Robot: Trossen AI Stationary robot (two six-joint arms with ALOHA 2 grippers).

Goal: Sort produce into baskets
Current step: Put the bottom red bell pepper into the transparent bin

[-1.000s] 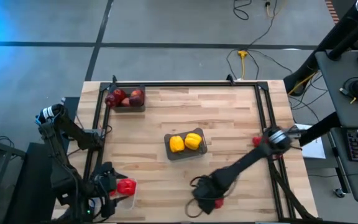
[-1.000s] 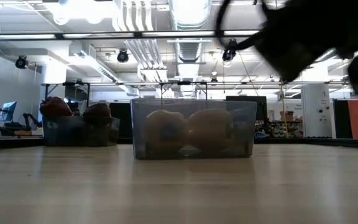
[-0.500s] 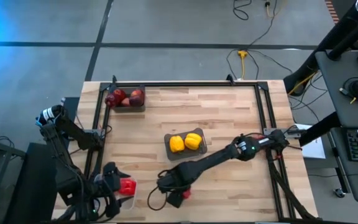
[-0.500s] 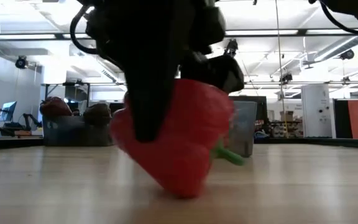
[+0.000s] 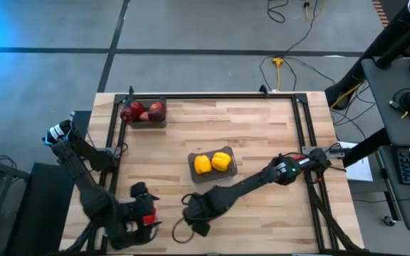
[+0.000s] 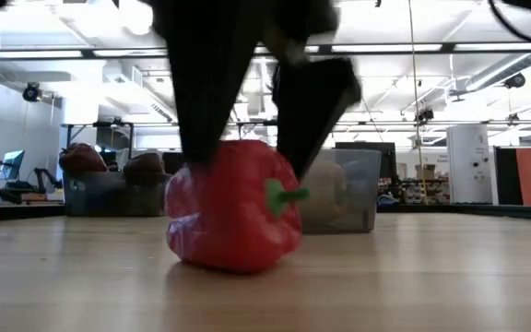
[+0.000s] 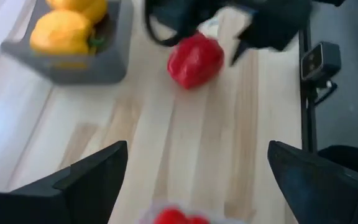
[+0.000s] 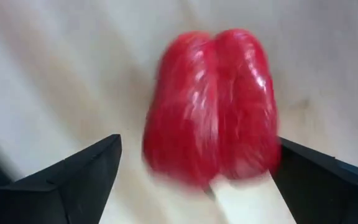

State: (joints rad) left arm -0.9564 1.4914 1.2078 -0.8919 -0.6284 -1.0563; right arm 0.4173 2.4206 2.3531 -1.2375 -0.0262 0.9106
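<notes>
The right gripper's (image 8: 194,186) two dark fingers (image 8: 73,177) are spread wide, one on each side of a glossy bright red bell pepper (image 8: 213,102) without pinching it. In the low view the pepper (image 6: 233,205) rests on the pale wooden slatted table (image 6: 431,277), lying on its side with its green stem (image 6: 284,195) pointing sideways, and the dark fingers stand just above it. From above, the right gripper (image 5: 199,210) sits near the table's front edge, about midway across, its arm stretching back toward the right side.

The left gripper (image 5: 142,211) is just beside it toward the front left corner, fingers (image 7: 89,177) also spread. Something red (image 7: 174,217) shows at its tips, likely a pepper in the front-left bin; the bin itself cannot be made out.

The left gripper looks straight across bare wood at the resting pepper, so either arm is close. Behind the pepper, well apart, stands a smoky grey rectangular plastic bin (image 5: 228,171) holding two yellow bell peppers (image 5: 211,163). A second dark bin (image 5: 148,122) with dark red apples (image 5: 142,112) is at the far left corner. Open table lies to the right.
</notes>
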